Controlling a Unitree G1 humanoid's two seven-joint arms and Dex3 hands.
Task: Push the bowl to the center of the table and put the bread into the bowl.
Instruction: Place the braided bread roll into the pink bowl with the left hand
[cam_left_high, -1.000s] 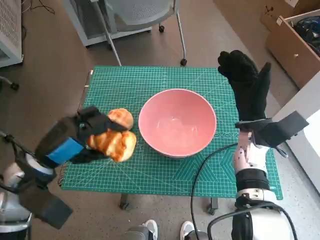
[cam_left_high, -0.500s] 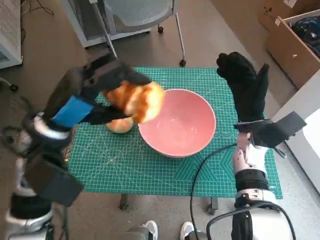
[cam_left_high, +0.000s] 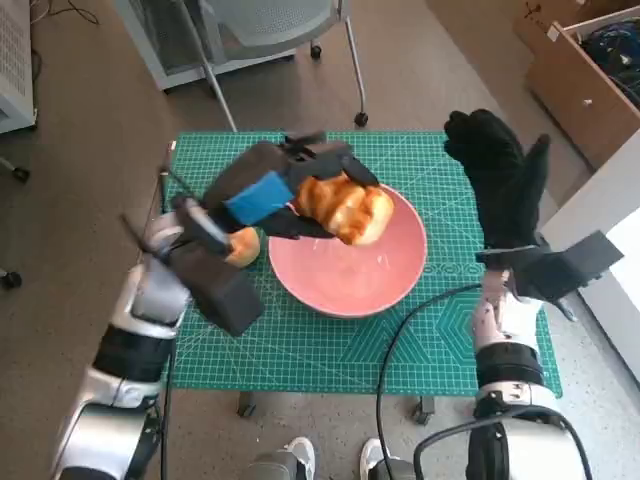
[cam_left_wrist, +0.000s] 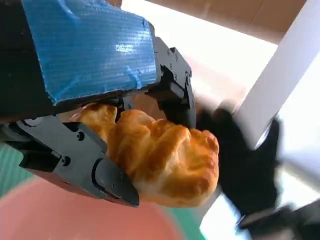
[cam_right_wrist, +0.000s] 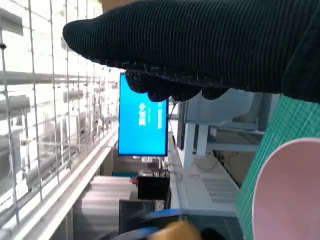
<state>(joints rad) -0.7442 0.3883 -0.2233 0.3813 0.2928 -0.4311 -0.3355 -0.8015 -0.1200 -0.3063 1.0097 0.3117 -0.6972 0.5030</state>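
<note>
A pink bowl (cam_left_high: 350, 275) stands in the middle of the green cutting mat (cam_left_high: 300, 340). My left hand (cam_left_high: 270, 190) grips a golden croissant (cam_left_high: 345, 207) and holds it in the air over the bowl's far left rim. The left wrist view shows the croissant (cam_left_wrist: 165, 160) clamped between black fingers (cam_left_wrist: 100, 172), with the pink bowl (cam_left_wrist: 75, 215) beneath. A second bread roll (cam_left_high: 242, 246) lies on the mat left of the bowl, partly hidden by my forearm. My right hand (cam_left_high: 500, 175) is raised flat beside the bowl's right side, holding nothing; its glove (cam_right_wrist: 200, 45) and the bowl rim (cam_right_wrist: 290, 190) show in the right wrist view.
An office chair (cam_left_high: 290, 30) stands behind the table. A wooden cabinet (cam_left_high: 580, 80) is at the far right, and a white unit (cam_left_high: 20, 60) at the far left. Feet (cam_left_high: 300, 460) show below the table's front edge.
My left hand has lifted the croissant off the mat and carried it right, over the bowl. The second roll stays on the mat. The right hand has barely moved.
</note>
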